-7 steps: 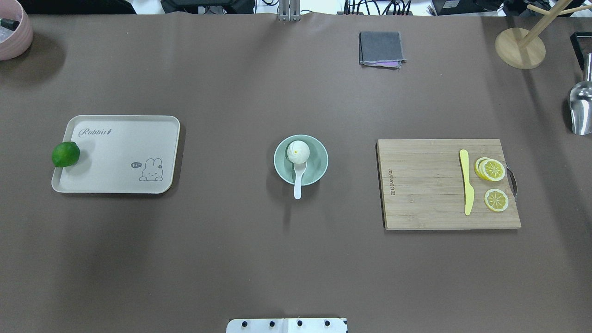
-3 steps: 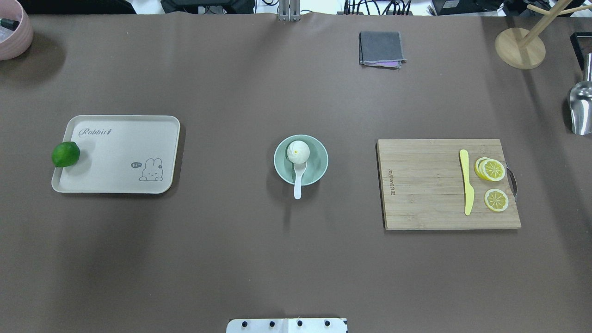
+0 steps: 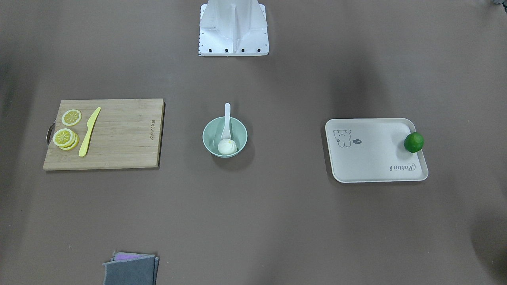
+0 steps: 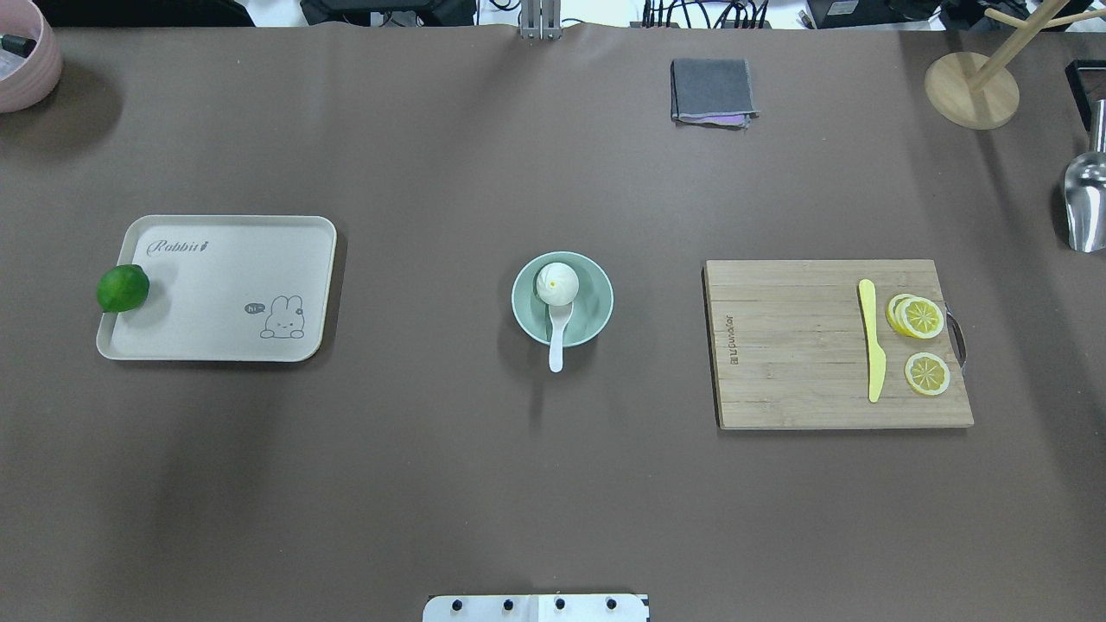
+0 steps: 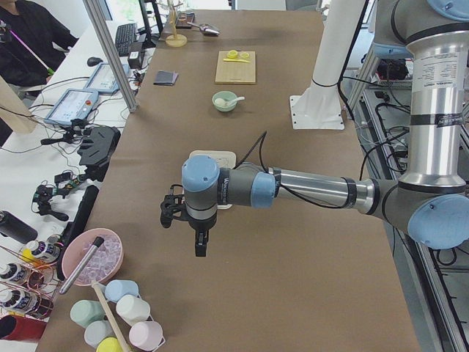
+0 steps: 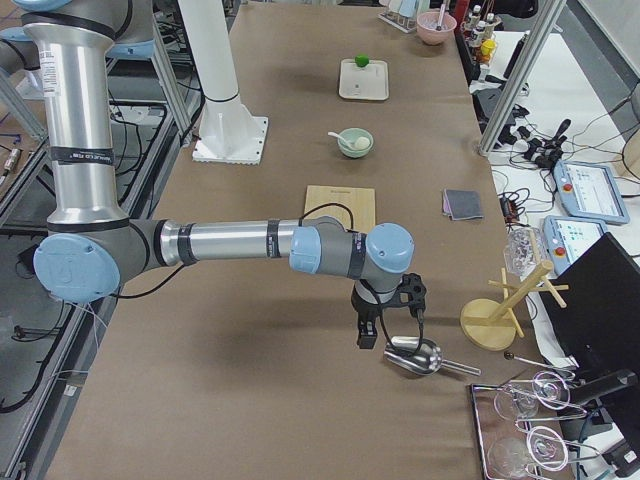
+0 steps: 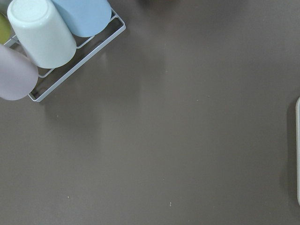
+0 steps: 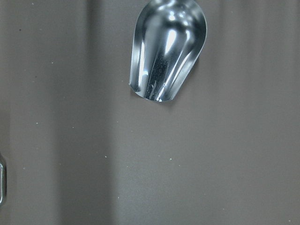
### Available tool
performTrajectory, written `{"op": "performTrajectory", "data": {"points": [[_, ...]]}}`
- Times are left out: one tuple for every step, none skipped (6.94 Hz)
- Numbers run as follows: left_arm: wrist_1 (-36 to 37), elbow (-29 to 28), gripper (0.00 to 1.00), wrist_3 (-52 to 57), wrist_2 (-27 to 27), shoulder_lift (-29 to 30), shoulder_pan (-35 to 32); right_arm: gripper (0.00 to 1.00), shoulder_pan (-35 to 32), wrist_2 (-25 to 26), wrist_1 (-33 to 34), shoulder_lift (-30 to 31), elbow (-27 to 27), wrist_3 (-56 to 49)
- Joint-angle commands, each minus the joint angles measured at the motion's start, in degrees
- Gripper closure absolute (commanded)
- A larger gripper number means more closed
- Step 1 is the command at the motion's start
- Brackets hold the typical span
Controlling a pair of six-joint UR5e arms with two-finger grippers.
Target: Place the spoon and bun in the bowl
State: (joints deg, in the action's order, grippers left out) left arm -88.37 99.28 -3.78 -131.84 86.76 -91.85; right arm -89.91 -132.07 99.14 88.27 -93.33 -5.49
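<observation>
The table (image 4: 432,484) looks as it should at the task's end. In the overhead view the bowl (image 4: 598,289) stands at the centre, with the board (image 4: 795,345) at 3 o'clock from it and the tray (image 4: 225,328) at 9 o'clock. Both are well apart from it.

The bun (image 4: 556,282) lies inside the bowl, toward 11 o'clock. The spoon (image 4: 557,341) has its scoop in the bowl, touching the bun, and its handle juts over the rim at 6 o'clock.

I judge both placements done, with nothing left but perhaps to rest the arms. The lime (image 4: 123,288) and knife (image 4: 873,341) lie untouched.

The left gripper (image 5: 179,220) hangs over bare table past the tray, near the cups (image 7: 42,33). The right gripper (image 6: 390,320) hangs high over the table near the scoop (image 8: 168,47). Both are far from the bowl and carry nothing I can see. Whether their jaws are parted, I cannot tell from the side views.
</observation>
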Motion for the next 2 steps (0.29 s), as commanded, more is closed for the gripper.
{"op": "performTrajectory", "data": {"points": [[-0.04, -0.15, 0.02, 0.09, 0.0, -0.19, 0.0, 0.0, 0.0, -0.11, 0.0, 0.06, -0.01, 0.04], [-0.04, -0.06, 0.02, -0.09, 0.0, -0.1, 0.0, 0.0, 0.0, -0.11, 0.0, 0.15, -0.01, 0.04]]}}
